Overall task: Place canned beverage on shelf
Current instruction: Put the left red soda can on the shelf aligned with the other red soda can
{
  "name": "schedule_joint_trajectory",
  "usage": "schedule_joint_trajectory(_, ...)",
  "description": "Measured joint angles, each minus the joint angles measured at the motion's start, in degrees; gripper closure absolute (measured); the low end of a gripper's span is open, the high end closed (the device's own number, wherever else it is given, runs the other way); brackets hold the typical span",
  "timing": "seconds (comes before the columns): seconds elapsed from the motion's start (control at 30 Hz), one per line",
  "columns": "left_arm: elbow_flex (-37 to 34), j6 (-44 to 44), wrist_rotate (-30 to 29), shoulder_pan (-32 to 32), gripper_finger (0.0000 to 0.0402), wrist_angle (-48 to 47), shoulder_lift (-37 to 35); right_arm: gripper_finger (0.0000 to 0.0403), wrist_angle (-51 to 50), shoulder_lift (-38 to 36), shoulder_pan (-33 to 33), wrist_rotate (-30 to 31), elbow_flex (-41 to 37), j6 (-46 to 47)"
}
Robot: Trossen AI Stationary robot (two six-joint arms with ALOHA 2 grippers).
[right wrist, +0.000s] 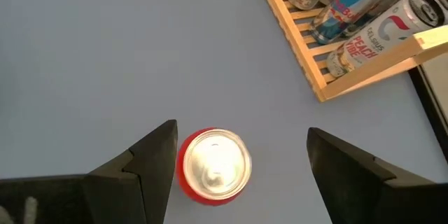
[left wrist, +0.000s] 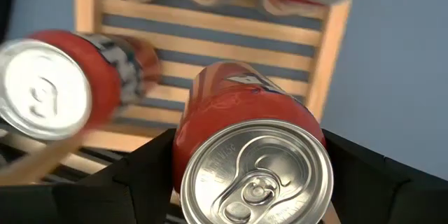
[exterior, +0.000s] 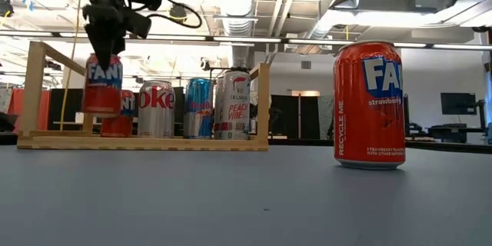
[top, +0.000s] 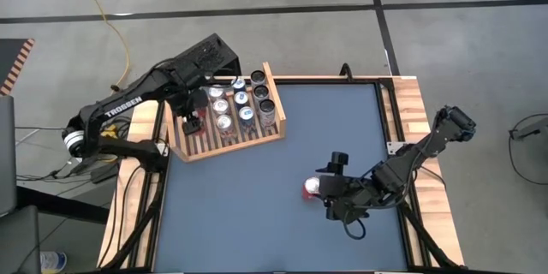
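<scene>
Cans in two places, one on my table, one in the air over the shelf.

Nearest in my low view, a red Fanta can (exterior: 369,104) stands upright on the blue table (top: 257,214), about four o'clock from centre seen from above; my right pincer (right wrist: 238,155) hovers over it, fingers spread wide on either side, not touching. Farther off, toward ten o'clock, my left pincer (exterior: 108,34) grips a second red Fanta can (exterior: 102,84) by its top, held upright just above the slats at the shelf's (top: 272,134) left end, beside another red can (exterior: 119,115), a Diet Coke can (exterior: 157,109) and more cans.
</scene>
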Motion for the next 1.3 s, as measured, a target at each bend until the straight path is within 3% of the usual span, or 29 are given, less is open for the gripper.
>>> schedule_joint_trajectory(0.6, -1.39, 13.06, 1.94, 1.54, 0.0121, 4.16, 2.51, 0.0112, 0.01, 0.02, -1.09, -0.03, 0.0, -0.17)
schedule_joint_trajectory(1.3, -3.39, 18.06, 4.44, 6.8, 0.0121, 7.31, 5.9, 0.0112, 0.44, 0.02, -1.44, 0.0, 0.02, 0.02)
